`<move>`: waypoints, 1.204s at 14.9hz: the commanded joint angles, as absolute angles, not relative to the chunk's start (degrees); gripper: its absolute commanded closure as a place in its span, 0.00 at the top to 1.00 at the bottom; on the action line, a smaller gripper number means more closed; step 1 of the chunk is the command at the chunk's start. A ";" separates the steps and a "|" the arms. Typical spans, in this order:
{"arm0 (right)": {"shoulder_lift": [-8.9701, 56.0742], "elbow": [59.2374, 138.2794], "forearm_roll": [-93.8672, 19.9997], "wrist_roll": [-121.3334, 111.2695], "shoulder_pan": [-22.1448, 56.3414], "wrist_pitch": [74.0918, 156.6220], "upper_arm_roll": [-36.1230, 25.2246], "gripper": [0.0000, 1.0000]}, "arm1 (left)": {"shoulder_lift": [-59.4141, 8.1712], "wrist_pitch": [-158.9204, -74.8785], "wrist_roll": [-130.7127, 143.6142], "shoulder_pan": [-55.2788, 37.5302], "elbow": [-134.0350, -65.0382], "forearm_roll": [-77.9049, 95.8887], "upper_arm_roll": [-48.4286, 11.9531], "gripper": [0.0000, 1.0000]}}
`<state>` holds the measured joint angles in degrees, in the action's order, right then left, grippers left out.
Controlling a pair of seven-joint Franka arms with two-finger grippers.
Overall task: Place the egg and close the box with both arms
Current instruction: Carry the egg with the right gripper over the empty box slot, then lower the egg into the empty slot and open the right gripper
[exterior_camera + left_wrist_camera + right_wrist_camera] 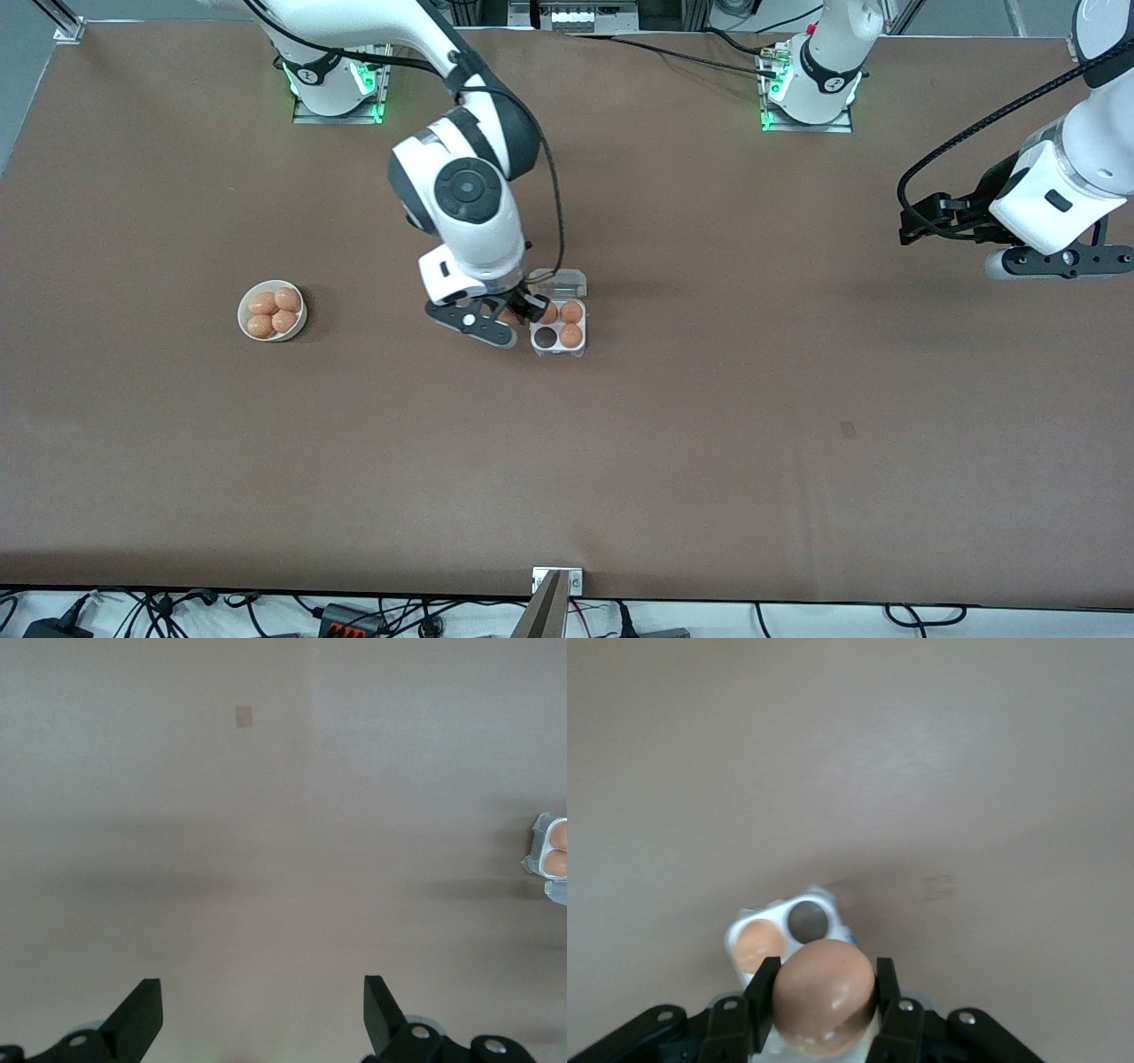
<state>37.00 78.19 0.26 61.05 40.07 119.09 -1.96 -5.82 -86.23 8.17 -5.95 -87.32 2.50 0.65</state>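
Nearest the front camera, a small metal bracket (557,580) is seen at the table (709,461) edge, with a tangle of cables (159,611) hanging just below it. Farther back, roughly mid-table, the box (560,324) is found sitting open, its clear lid (558,283) folded back flat on the side away from the front camera. Two eggs are seen in the cells toward the left arm's end, a third is half hidden under the gripper, and one cell (545,337) nearest the front camera is left dark and unfilled. The right gripper (514,312) is held just over the box's edge toward the right arm's end, and an egg (825,995) is pinched between its fingers (764,997), which shows up nicely in the right wrist view with the open cell (807,918) right past it. Toward the right arm's end of the table, well apart from the box, a round white bowl (272,310) is parked with four more eggs in it. The left gripper (921,221) is kept up over bare table at the left arm's end, that arm waiting, and its fingers (142,1014) are spread wide with nothing between them. A corner of the box (549,858) is just caught at the edge of the left wrist view.
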 commanded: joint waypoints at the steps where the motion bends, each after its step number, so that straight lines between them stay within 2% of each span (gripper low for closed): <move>1: 40.33 75.76 -0.09 62.31 40.69 121.29 -2.64 0.23 | -6.24 -85.87 6.86 -5.54 -86.31 2.90 0.62 1.00; 8: 45.26 75.94 -1.67 62.75 42.71 125.15 -2.64 0.24 | -6.24 -85.87 6.86 -5.54 -86.31 2.99 0.62 1.00; 18: 47.02 76.03 -1.58 63.11 43.33 125.16 -2.64 0.25 | -6.24 -85.87 6.86 -5.54 -86.31 2.99 0.62 1.00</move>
<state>46.39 77.51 -0.90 62.13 42.68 125.41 -2.09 -5.82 -86.23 8.16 -5.95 -87.32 2.50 0.65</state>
